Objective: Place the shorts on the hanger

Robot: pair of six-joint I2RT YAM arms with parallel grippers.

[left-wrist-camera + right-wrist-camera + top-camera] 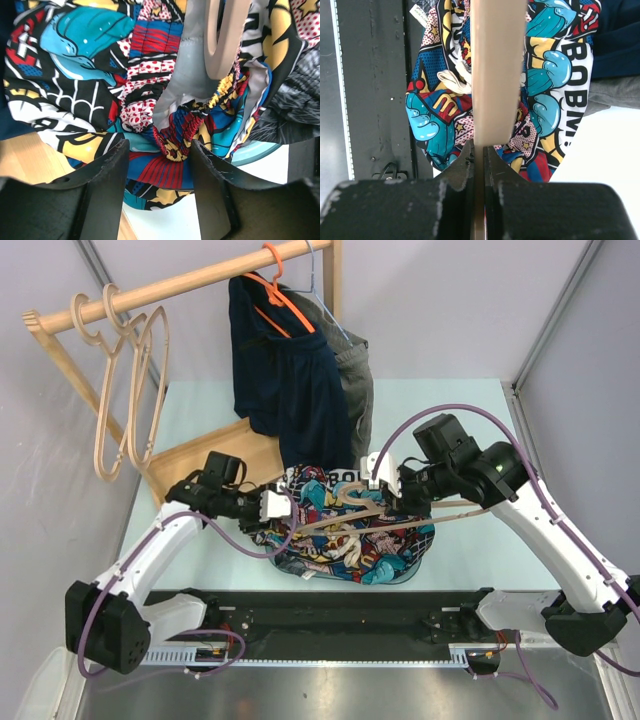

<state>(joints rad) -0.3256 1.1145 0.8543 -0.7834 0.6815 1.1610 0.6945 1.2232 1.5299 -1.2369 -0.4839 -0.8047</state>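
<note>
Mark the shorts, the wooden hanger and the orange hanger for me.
shorts (172,144), left wrist view, on the gathered elastic waistband.
wooden hanger (495,75), right wrist view, on its flat wooden arm.
orange hanger (290,308), top external view, on its sloping arm.

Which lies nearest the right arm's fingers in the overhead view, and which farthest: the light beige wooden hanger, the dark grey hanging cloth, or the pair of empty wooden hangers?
1. Light beige wooden hanger: centre, gripped in the right fingers.
2. Dark grey hanging cloth: just behind, on the rail.
3. Pair of empty wooden hangers: far left rail end.
</note>
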